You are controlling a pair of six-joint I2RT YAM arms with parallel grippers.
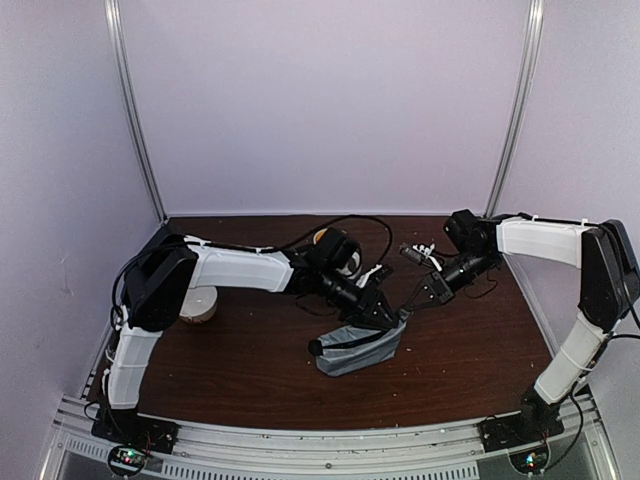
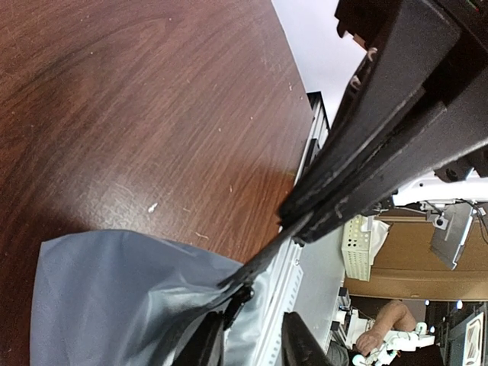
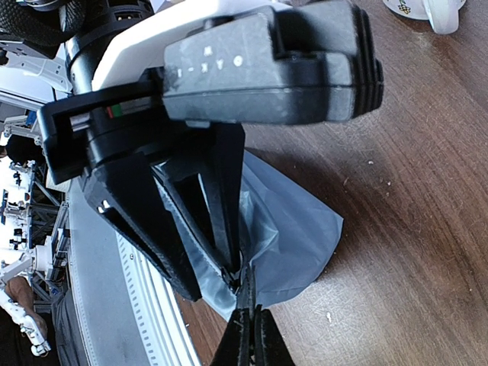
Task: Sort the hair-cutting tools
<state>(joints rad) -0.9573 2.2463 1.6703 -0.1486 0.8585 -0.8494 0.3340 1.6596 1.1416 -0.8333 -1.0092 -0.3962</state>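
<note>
A grey zip pouch (image 1: 358, 350) lies at the table's middle, its right end lifted. My right gripper (image 1: 408, 305) is shut on a black tab at that end (image 3: 245, 284). My left gripper (image 1: 388, 318) stands open at the same end, its fingers (image 2: 204, 345) on either side of the zipper pull (image 2: 241, 299), one finger against the pouch (image 2: 114, 305). A dark end (image 1: 317, 348) pokes out at the pouch's left. No hair-cutting tool shows plainly.
A white bowl (image 1: 201, 306) sits at the left under the left arm. A patterned mug (image 1: 346, 259) stands behind the left wrist, also the mug (image 3: 436, 11) in the right wrist view. The table's metal front rail (image 2: 305, 274) runs close below the pouch.
</note>
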